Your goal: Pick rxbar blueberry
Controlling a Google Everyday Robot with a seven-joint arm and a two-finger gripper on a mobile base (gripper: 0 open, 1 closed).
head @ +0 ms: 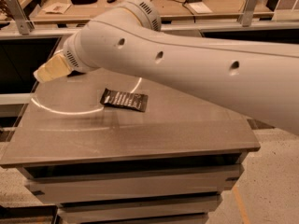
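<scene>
My gripper (50, 69) shows as a tan tip at the end of the big white arm (187, 73). It hangs over the far left part of the grey table (140, 134). The arm crosses the view from the right edge to the upper left. The rxbar blueberry is hidden behind the gripper and arm. Nothing shows in the gripper.
A longer black-brown bar wrapper (124, 100) with white text lies flat near the table's middle, right of and nearer than the gripper. A bright arc of light (60, 110) crosses the tabletop. A cluttered workbench (93, 3) stands behind. Drawers sit under the table's front edge.
</scene>
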